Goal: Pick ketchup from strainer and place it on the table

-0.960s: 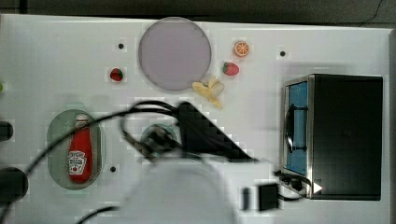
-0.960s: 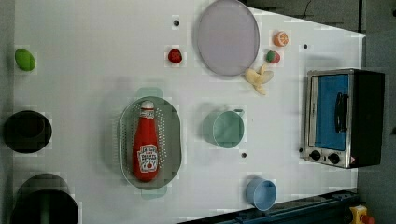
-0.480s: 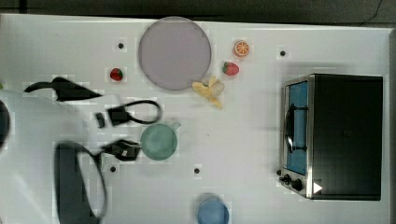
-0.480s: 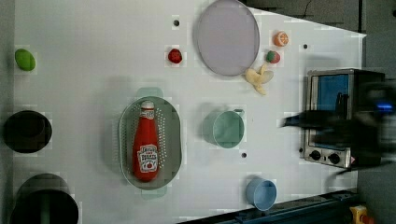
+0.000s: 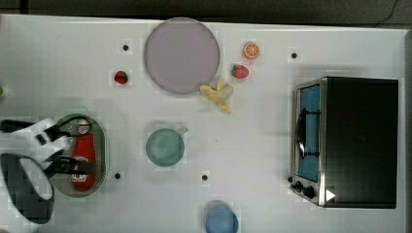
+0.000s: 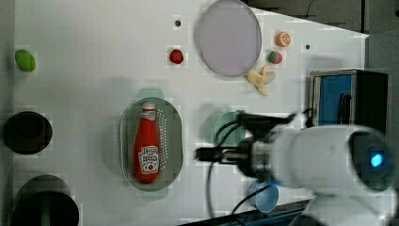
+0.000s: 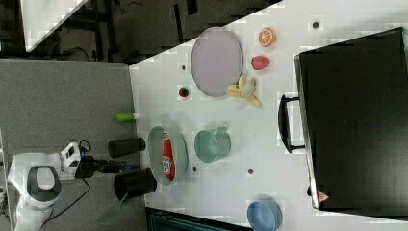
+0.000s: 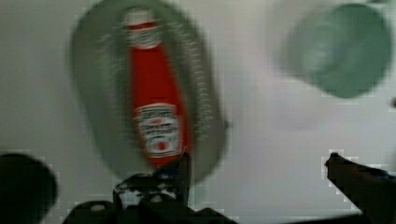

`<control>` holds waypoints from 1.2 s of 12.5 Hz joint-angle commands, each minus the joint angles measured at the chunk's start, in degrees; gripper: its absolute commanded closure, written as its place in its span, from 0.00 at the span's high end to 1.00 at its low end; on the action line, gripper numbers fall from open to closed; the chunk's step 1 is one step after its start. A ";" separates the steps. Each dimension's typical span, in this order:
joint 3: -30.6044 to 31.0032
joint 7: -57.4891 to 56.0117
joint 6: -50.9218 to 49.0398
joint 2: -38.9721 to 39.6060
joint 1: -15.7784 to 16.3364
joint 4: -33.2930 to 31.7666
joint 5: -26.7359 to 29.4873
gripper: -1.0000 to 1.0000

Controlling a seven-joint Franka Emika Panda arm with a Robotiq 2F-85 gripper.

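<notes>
Hand: the hand (image 8: 257,172) is spread fully wide and holds nothing; in the wrist view one dark finger (image 8: 180,170) sits by the bottle's base, the other well off to the side over bare surface (image 8: 261,116).
Ketchup: the ketchup (image 8: 156,102) lies flat, lengthwise, inside the strainer (image 8: 88,107), just ahead of the hand and not touched.
Cup: a teal cup (image 8: 343,51) stands beyond the hand's other finger, well apart from the strainer.
Step in hand: approach, by my reading. Centre the hand over the bottle's body, fingers across its width, then lower without knocking the strainer's rim.
</notes>
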 commanded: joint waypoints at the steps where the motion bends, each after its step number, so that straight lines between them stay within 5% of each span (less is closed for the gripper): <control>1: 1.94 2.68 8.53 2.60 -0.10 -0.97 -1.21 1.00; 8: 1.90 9.02 31.73 14.35 1.08 -10.03 -10.06 1.00; 15: 1.40 14.05 40.54 26.37 1.78 -10.02 -14.34 1.00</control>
